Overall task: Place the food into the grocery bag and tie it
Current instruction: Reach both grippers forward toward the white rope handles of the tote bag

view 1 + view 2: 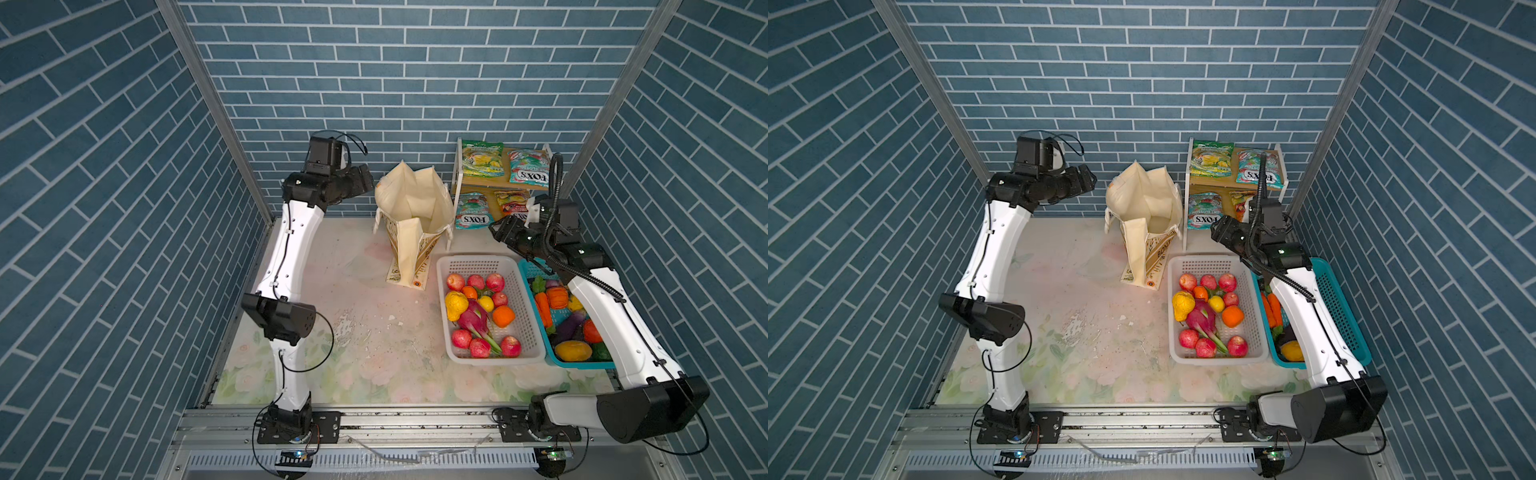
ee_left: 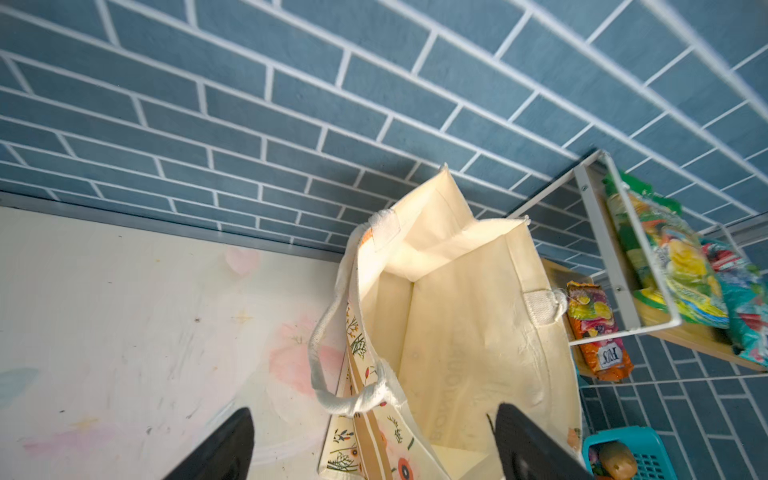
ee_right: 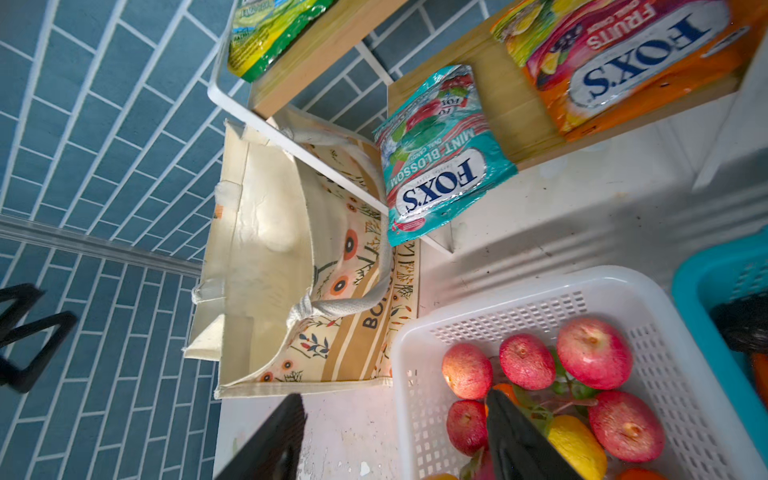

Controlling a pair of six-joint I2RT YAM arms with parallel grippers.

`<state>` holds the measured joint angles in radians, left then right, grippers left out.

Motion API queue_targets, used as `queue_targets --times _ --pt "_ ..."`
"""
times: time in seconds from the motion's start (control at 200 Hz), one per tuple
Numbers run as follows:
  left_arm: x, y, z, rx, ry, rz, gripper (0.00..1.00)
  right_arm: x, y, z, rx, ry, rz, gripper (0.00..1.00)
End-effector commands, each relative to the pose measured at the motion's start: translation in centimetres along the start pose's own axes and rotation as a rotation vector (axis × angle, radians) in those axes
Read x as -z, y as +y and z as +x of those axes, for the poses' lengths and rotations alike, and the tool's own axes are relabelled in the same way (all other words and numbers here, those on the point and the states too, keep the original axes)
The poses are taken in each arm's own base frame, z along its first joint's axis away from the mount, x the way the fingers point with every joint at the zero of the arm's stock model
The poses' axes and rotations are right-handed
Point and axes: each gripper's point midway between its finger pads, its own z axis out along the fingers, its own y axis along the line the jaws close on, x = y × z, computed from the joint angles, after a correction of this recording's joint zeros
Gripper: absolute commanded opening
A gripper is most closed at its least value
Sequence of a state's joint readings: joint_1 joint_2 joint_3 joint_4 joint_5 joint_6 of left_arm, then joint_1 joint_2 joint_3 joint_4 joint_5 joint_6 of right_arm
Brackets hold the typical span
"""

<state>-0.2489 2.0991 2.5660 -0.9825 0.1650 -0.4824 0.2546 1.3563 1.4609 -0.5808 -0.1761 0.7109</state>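
Grocery bag point(image 1: 411, 216) upright, gaping just ahead of left hand point(image 1: 368, 178), spread empty, probably to brace rim; right hand point(image 1: 498, 232) spread empty above food point(image 1: 476, 322) in white basket point(image 1: 478, 259).

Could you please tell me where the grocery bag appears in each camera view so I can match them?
In a top view: the grocery bag stands open at back centre, just left of the shelf rack.
In a top view: the grocery bag, same spot.
Left wrist: the grocery bag fills mid-frame, mouth open.
Right wrist: the grocery bag, mid-frame, beside the shelf rack.
Shared landmark: the shelf rack.
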Motion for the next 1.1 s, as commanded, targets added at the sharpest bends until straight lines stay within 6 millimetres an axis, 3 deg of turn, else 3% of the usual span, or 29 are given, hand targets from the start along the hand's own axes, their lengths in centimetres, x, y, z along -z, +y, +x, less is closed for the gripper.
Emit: queue_targets --times 0.0,0.215,0.505,0.895,1.0,1.095 --pt "-2.8 -0.1 2.1 0.031 0.091 0.028 0.93 -1.4 1.7 -0.2 -0.021 0.014 -0.042 0.71" --pt "-8.0 0.4 3.4 0.033 0.120 0.065 0.94 -4.9 4.1 0.3 0.027 0.052 -0.104 0.76" --pt "-11.6 0.8 3.6 0.049 0.110 0.104 0.90 -8.8 6.4 0.8 0.079 0.081 -0.119 0.76" --pt "-15.0 1.1 3.4 0.110 0.087 0.154 0.59 -14.2 6.1 0.4 0.112 0.088 -0.029 0.70" --pt "-15.2 1.3 3.5 0.116 0.092 0.156 0.45 -15.3 6.1 0.4 0.117 0.097 -0.013 0.62" --pt "-15.0 1.4 3.5 0.116 0.101 0.153 0.29 -16.1 6.0 0.5 0.120 0.113 0.002 0.40"
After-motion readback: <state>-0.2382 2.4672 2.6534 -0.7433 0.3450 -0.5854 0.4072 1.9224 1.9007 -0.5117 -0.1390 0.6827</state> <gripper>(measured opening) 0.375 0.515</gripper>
